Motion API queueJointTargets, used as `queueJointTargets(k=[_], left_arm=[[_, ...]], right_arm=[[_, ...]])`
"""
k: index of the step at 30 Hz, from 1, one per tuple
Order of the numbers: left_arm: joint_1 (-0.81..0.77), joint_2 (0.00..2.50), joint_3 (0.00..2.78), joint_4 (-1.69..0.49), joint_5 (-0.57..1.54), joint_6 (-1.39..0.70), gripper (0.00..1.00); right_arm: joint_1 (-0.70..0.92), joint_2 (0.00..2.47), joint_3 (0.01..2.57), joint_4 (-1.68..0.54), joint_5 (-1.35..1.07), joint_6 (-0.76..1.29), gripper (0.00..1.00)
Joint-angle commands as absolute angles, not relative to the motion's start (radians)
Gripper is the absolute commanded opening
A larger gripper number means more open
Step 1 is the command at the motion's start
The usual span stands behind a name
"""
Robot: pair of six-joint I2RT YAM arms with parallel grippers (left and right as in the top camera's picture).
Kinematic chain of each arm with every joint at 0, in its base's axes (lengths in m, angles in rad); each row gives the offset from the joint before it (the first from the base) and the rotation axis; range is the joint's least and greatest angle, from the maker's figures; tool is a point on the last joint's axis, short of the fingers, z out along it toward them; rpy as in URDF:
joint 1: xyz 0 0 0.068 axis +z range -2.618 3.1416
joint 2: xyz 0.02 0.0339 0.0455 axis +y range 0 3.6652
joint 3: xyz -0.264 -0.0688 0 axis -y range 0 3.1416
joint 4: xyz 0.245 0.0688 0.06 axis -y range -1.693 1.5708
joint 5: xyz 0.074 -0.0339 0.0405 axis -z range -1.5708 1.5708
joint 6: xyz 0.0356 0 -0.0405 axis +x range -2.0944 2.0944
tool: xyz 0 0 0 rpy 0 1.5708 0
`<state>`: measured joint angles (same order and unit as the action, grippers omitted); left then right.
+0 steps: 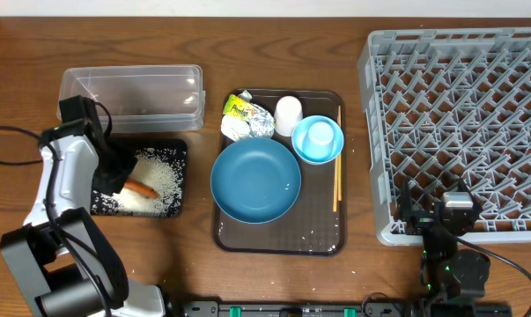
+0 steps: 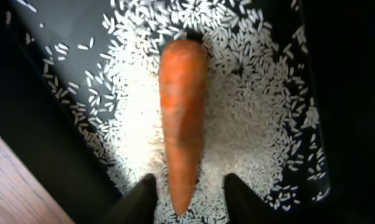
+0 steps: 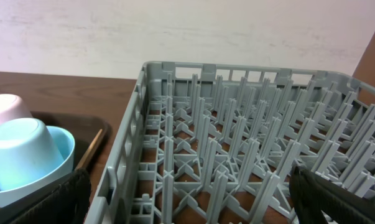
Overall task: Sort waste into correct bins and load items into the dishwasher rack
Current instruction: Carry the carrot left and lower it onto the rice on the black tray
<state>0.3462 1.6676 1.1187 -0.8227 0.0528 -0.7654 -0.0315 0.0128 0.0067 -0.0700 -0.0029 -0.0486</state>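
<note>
Right end effector: nearest the bench's front edge, at the near rim of the dishwasher rack; fingers spread wide, holding nothing.

Left end effector: over the black tray; fingers parted, one on each side of the carrot's pointed tip. Whether they touch it cannot be told.

Carrot: small, orange, lying on the rice in the black tray.

Rice: loose white grains heaped in the black tray.

Dark-blue dish: round, empty, on the brown serving tray's near half.

Chopsticks: thin wooden pair along the serving tray's right edge.

Light-blue bowl: behind the dish, holding a light-blue cup mouth-down.

White cup: upturned, just beside the bowl.

Wrapper: crumpled, white with yellow-green print, at the serving tray's far left corner.

Dishwasher rack: grey, pegged, empty, right side of the wooden bench.

Clear box: behind the black tray, touching it or nearly so.
</note>
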Motion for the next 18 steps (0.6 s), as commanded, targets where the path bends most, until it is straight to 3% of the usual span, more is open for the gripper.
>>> queueJointTargets(k=[1,11,18], left_arm=[[0.35,1.671,1.116,-0.818,0.049,-0.784,0.42],[0.35,1.648,1.123,-0.83,0.212,-0.672,0.38],[0.349,1.477,1.126,-0.881,0.363,-0.596,0.38]], right_arm=[[-0.014,0.007,0.005,-0.075,0.007,-0.061,0.99],[-0.014,0.007,0.005,-0.075,0.007,-0.061,0.99],[-0.014,0.007,0.005,-0.075,0.007,-0.061,0.99]])
